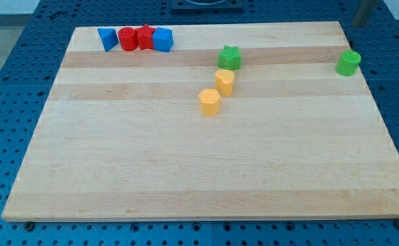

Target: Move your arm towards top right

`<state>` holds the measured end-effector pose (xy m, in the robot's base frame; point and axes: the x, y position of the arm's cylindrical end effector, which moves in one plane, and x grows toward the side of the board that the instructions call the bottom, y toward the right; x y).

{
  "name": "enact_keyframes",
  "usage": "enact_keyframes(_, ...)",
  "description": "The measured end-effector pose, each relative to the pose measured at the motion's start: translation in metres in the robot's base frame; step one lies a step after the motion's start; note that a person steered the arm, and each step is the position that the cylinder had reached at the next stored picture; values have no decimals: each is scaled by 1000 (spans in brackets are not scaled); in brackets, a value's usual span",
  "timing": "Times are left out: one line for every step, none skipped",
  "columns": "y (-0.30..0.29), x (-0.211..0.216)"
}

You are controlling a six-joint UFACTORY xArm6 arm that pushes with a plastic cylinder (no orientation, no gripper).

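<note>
Behind green cylinder [348,63], my tip [356,26].

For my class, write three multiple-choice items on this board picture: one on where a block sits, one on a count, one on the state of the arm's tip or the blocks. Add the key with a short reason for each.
1. Where is the green cylinder?
A. near the board's right edge
B. in the top-left row
C. at the view's bottom

2. How many yellow blocks are on the board?
A. one
B. two
C. four

3. How do the four blocks in the top-left row stand?
A. stacked
B. scattered far apart
C. side by side, close together

Key: 1 A, it stands alone by the right edge. 2 B, the upper yellow block and the lower yellow block sit near the green star. 3 C, the blue triangle-like block, red cylinder, red star and blue block form a tight line. My tip does not show clearly in this view.
</note>
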<state>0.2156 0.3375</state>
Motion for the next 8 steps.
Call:
enact_keyframes(-33, 45)
enact_keyframes(-37, 26)
enact_keyframes(-70, 63)
enact_keyframes(-108, 57)
enact_keyframes(-98, 26)
enact_keyframes(-90, 42)
enact_keyframes(-103, 45)
enact_keyframes(-108, 45)
